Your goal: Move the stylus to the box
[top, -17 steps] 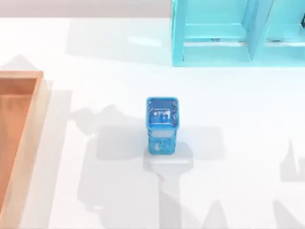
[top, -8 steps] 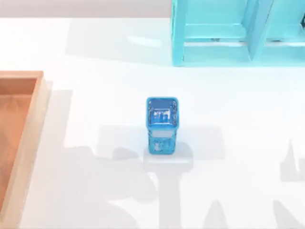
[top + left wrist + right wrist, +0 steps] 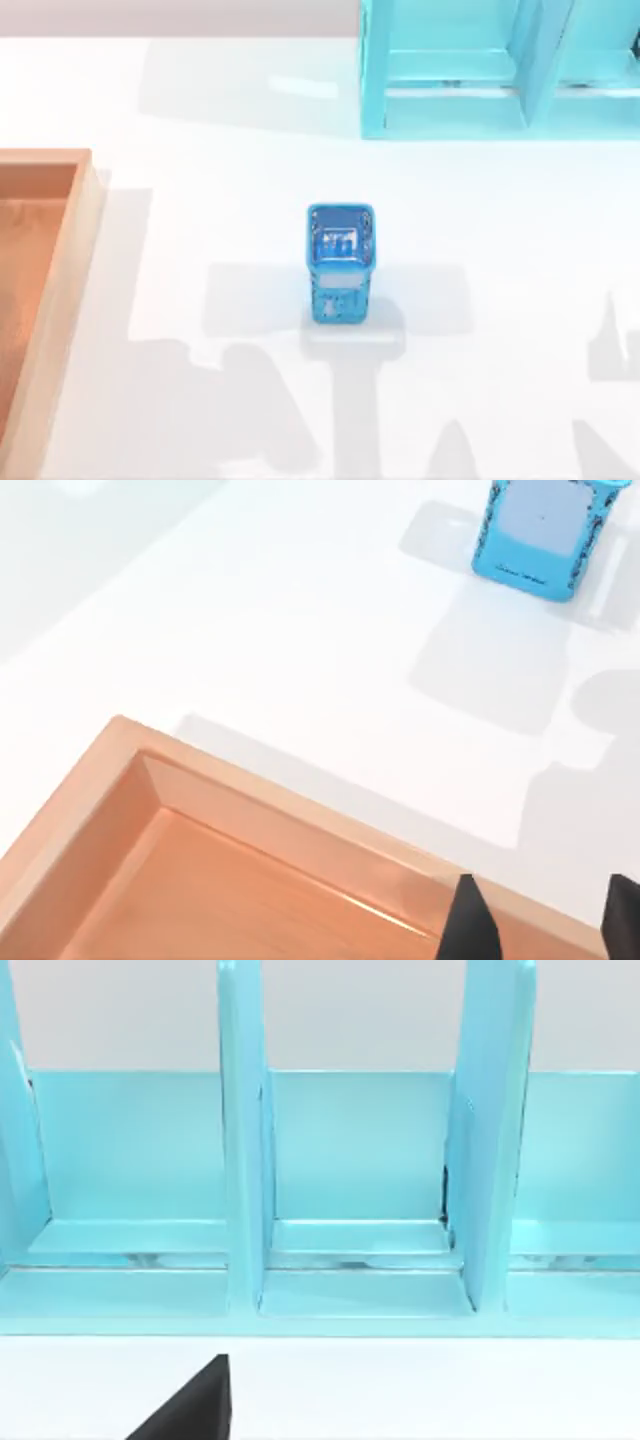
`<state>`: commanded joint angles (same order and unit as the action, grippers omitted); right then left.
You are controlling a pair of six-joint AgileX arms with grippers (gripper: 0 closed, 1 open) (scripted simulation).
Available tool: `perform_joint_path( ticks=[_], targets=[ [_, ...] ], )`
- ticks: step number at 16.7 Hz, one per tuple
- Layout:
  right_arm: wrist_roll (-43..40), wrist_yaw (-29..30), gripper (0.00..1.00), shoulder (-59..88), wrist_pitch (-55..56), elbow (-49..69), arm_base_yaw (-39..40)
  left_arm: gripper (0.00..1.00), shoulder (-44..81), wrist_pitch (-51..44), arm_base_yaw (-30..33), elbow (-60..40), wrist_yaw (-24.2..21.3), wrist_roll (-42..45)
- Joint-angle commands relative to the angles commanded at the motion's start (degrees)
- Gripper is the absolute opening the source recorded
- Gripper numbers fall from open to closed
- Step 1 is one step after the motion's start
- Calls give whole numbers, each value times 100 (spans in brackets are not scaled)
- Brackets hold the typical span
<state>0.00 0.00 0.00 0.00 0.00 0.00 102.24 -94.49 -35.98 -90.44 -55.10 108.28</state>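
The box (image 3: 72,262), a shallow tray with light wooden walls and an orange-brown floor, lies at the table's left edge. In the left wrist view its corner (image 3: 300,805) fills the near part, and the floor that shows is bare. My left gripper (image 3: 543,922) hangs over the box wall, open, with nothing between its two black fingertips (image 3: 466,925). The stylus is out of view. One dark finger (image 3: 192,1408) of my right gripper points toward the cyan shelf.
A small blue mesh cup (image 3: 340,262) stands mid-table, also visible in the left wrist view (image 3: 540,525). The cyan shelf unit (image 3: 500,70) stands at the back right, its compartments (image 3: 350,1160) facing the right wrist camera. Arm shadows lie along the front.
The arm shadow left of the cup has slid toward the table's front edge. The cup, the box and the shelf have not moved.
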Motion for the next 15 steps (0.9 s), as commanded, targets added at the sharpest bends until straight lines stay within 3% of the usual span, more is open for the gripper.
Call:
perform_joint_path(
  ticks=[7, 15],
  targets=[
    [0, 0, 100, 0, 0, 0, 0, 0, -38, 93, 60, 69, -23, -34],
    [0, 0, 100, 0, 0, 0, 0, 0, -149, 1886, 486, 1380, -91, -823]
  ],
)
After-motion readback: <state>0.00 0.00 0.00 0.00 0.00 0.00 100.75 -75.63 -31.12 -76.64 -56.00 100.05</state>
